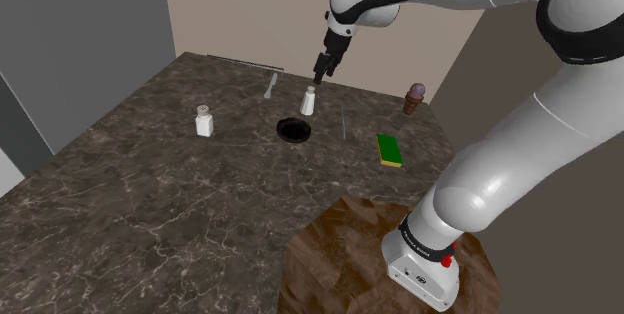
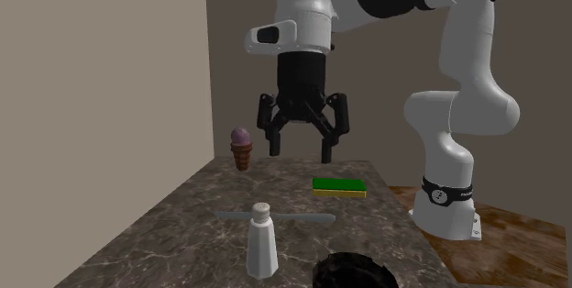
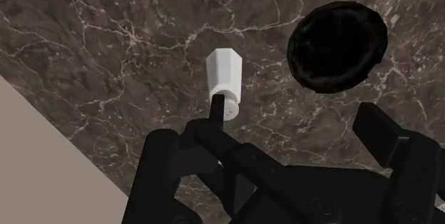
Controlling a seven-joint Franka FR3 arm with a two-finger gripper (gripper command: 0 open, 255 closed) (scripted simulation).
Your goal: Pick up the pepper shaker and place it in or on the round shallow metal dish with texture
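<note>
The approach step is in hand, the pincer (image 2: 300, 151) being held released and empty above the white shaker (image 3: 224, 80) (upright on the counter (image 1: 150, 192), just beside the dark round dish (image 3: 338, 44)), so a straight descent around its body is called for before any closing.

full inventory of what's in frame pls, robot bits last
first shaker: 1, white, counter, below the gripper
second shaker: 1, white, grey cap, shoulder view's left of dish
dish: 1, black, round, beside first shaker
sponge: 1, green, yellow edge, shoulder view's right of dish
ice cream cone: 1, brown, purple scoop, counter corner
utensil: 1, grey, beyond first shaker
thin utensil: 1, grey, between dish and sponge
counter: 1, dark marbled
stand: 1, brown, shoulder view's lower right
arm: 1, white, dark joints
gripper: 1, black, open, above first shaker
</note>
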